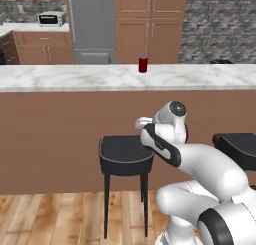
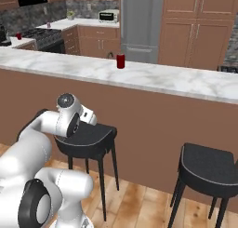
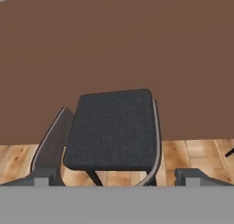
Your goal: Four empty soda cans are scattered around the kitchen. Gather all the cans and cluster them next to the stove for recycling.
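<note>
We're hovering the end effector (image 3: 116, 179) with jaws spread wide and empty above the black stool (image 3: 112, 129); nearest red soda can (image 1: 143, 65) is standing up on the desk (image 1: 75, 78). Risk: arm clipping the desk edge while lifting, or knocking the can over
</note>
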